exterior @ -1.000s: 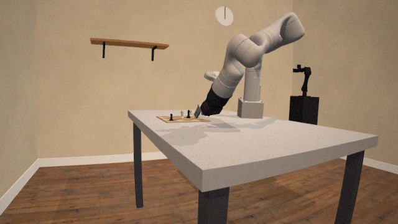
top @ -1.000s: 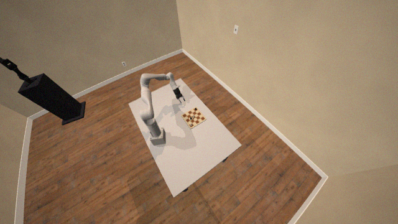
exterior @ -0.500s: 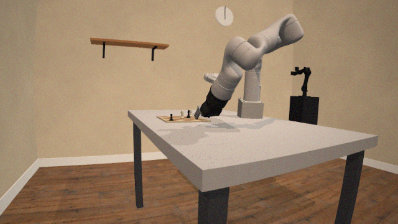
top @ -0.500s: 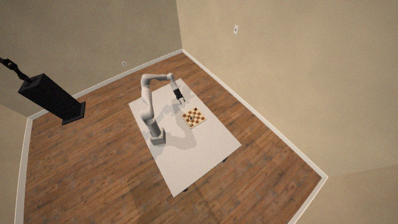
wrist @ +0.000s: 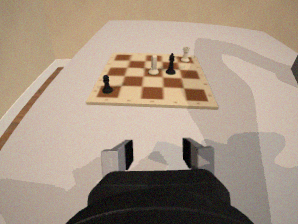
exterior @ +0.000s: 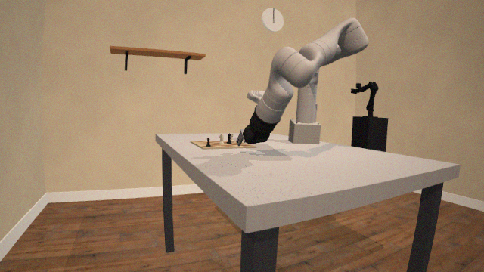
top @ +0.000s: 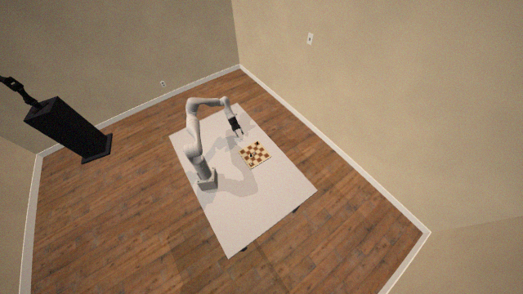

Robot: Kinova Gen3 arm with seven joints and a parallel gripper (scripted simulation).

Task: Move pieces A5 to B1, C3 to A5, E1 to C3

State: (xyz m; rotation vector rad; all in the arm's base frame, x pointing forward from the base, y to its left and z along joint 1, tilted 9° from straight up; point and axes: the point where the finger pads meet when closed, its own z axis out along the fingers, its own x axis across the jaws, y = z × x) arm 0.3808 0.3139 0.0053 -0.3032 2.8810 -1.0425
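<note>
The chessboard (top: 261,162) (exterior: 223,147) (wrist: 150,104) has five squares a side; its labels are too blurred to read. A black piece (top: 257,143) (exterior: 208,142) (wrist: 106,85) stands on the near-left corner square in the wrist view. A white piece (wrist: 154,66) (exterior: 221,139) stands on the centre square, C3. A taller black piece (wrist: 171,65) (top: 251,155) (exterior: 229,139) stands just right of it. Another white piece (wrist: 185,54) (top: 251,163) stands on the far-right corner square. All look upright. My gripper (wrist: 157,149) (top: 239,135) is open and empty, off the board, above the table beside its near edge.
The white table (top: 270,212) (exterior: 340,166) (wrist: 45,160) carries the arm's base (top: 207,180) (exterior: 305,132). Arm shadows fall across the table and the board's right side in the wrist view. A black pedestal (top: 67,131) (exterior: 370,132) with another arm stands away from the table.
</note>
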